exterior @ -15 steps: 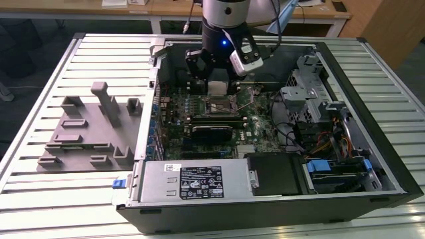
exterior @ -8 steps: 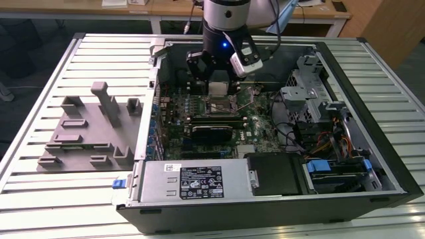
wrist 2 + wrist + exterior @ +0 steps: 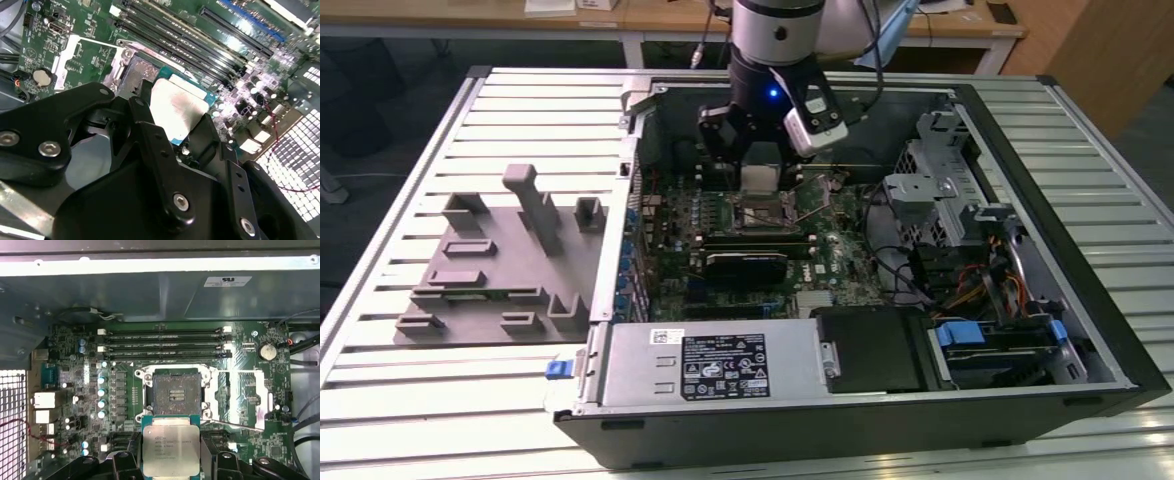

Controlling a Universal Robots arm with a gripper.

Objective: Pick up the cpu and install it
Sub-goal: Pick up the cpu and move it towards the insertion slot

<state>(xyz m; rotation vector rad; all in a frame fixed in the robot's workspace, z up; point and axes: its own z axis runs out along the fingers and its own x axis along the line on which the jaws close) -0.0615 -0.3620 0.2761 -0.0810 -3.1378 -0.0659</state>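
cpu [image 3: 171, 450] gripped flat, silvery top up, between black fingers [image 3: 125, 465] of gripper [image 3: 171, 462]; jaws closed onto opposite edges. Held over motherboard [image 3: 80, 385], apart from open socket [image 3: 175, 390]. In exterior view, at 12 o'clock of socket. Arm [image 3: 774, 40] vertical, wrist pointing straight down into open computer case [image 3: 854, 435]. Grey fixture tray [image 3: 494, 260] at 9 o'clock of case.
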